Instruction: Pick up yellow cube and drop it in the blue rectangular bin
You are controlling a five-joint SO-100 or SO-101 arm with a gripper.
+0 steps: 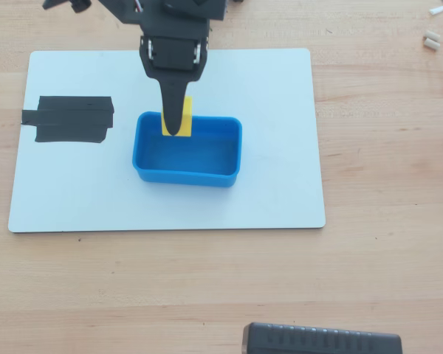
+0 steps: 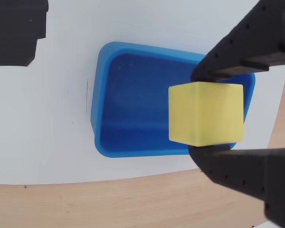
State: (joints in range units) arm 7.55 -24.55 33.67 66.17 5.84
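In the overhead view, a black tape patch [image 1: 68, 118] lies at the left of the white rectangular board [image 1: 280, 192]. The shallow blue plastic rectangular bin [image 1: 188, 175] sits mid-board. The black two-finger gripper [image 1: 179, 125] reaches down from the top edge, its jaws clamped on the small matte yellow cube [image 2: 205, 113], held above the bin.

cube [image 2: 205, 113] in gripper [image 2: 204, 114] above bin [image 2: 100, 95].

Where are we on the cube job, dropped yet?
Pickup is done: the gripper is shut on the cube, lifted off the board. In hand: it hangs over the bin, near one rim in the overhead view. Left: open and drop; the bin looks empty.
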